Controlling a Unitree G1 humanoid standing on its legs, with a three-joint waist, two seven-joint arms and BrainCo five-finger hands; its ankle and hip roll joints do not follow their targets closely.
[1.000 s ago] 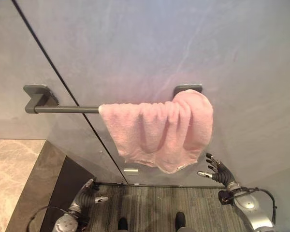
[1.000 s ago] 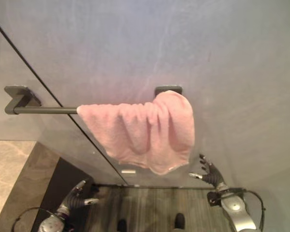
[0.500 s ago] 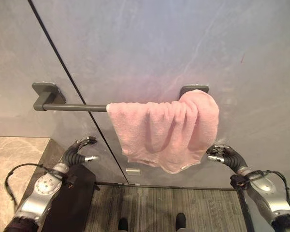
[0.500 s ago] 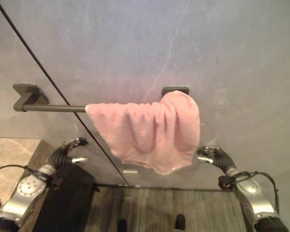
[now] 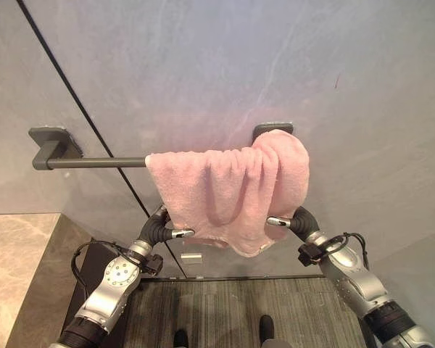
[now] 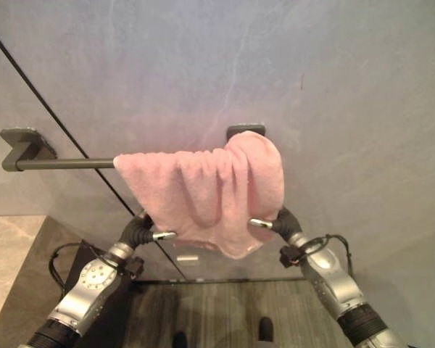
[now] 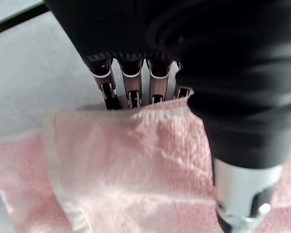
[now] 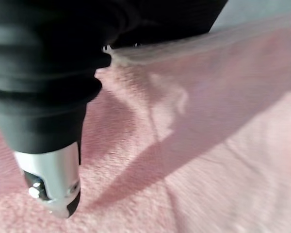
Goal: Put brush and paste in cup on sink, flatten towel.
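Left eye view shows the pink towel (image 5: 228, 196) draped bunched over the right end of a dark wall bar (image 5: 94, 163), its folds gathered toward the bar's right bracket (image 5: 272, 130) and its lower edge hanging unevenly against the grey wall (image 5: 203, 65). Both arms rise from the lower corners and bend in toward the cloth. The left hand (image 5: 158, 226) meets the towel's lower left edge at about 8 o'clock from the towel's middle, its thumb lying on the front of the fabric while its fingers (image 7: 131, 90) pass behind the edge, so the cloth lies between them, not yet pinched, as the left wrist view shows from close up. The right hand (image 5: 296, 218) meets the lower right edge at about 4 o'clock, its thumb (image 8: 51, 182) lying against the front of the towel; its fingers are hidden behind the cloth, so whether it grips the towel cannot be told. A dark seam (image 5: 72, 87) runs diagonally down the wall, and a stone ledge (image 5: 14, 254) lies at 8 o'clock.
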